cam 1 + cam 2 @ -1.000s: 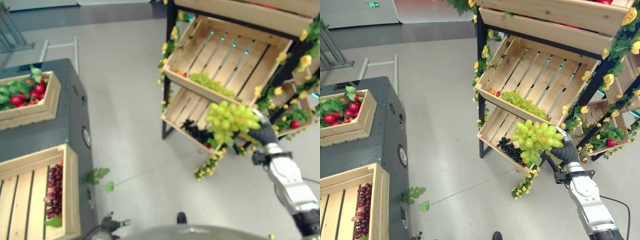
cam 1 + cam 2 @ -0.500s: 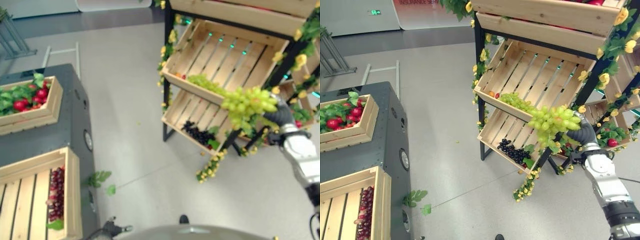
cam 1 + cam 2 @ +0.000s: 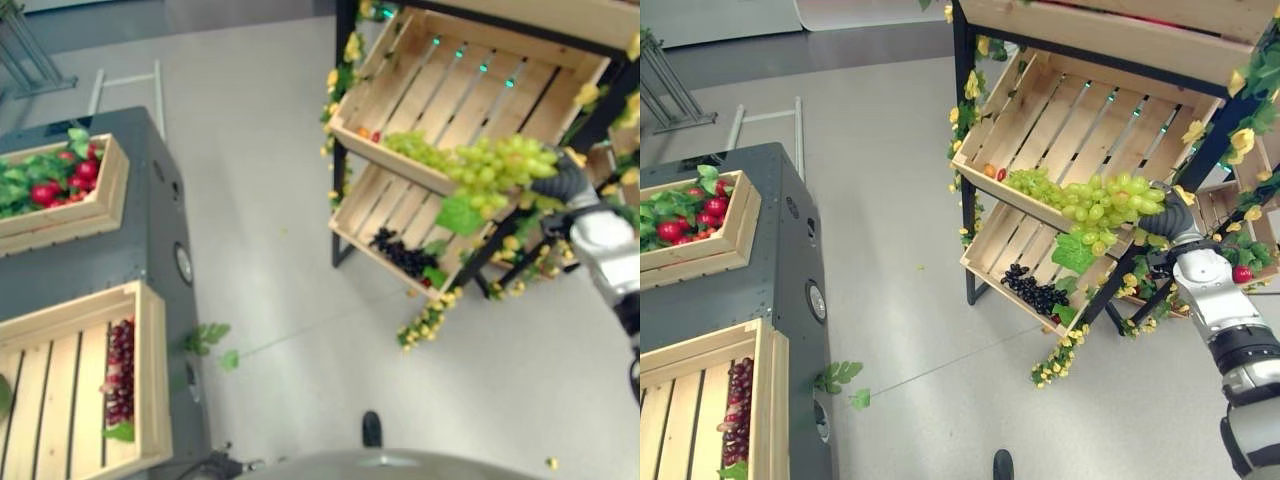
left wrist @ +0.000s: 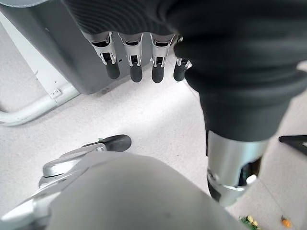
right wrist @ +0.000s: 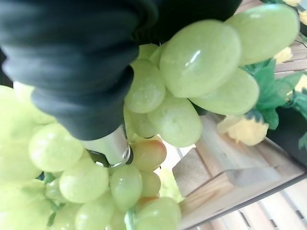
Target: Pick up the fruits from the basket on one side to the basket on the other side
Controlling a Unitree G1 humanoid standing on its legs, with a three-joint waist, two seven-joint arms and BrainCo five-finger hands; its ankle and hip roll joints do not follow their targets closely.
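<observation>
Right hand (image 3: 1173, 222) grips green grapes (image 3: 1108, 205) (beside slanted crate (image 3: 1080, 130)).

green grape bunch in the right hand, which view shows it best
The right eye view: the whole green grape bunch shows there, held by the right hand at the front edge of the upper crate. The left eye view shows the same, less crisply. The right wrist view shows close grapes, not the bunch's outline.

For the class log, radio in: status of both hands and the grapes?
Right robot hand shut on green grapes, held at the upper crate's front edge. Left robot hand open, idle high above the floor. Nothing blocking.
</observation>
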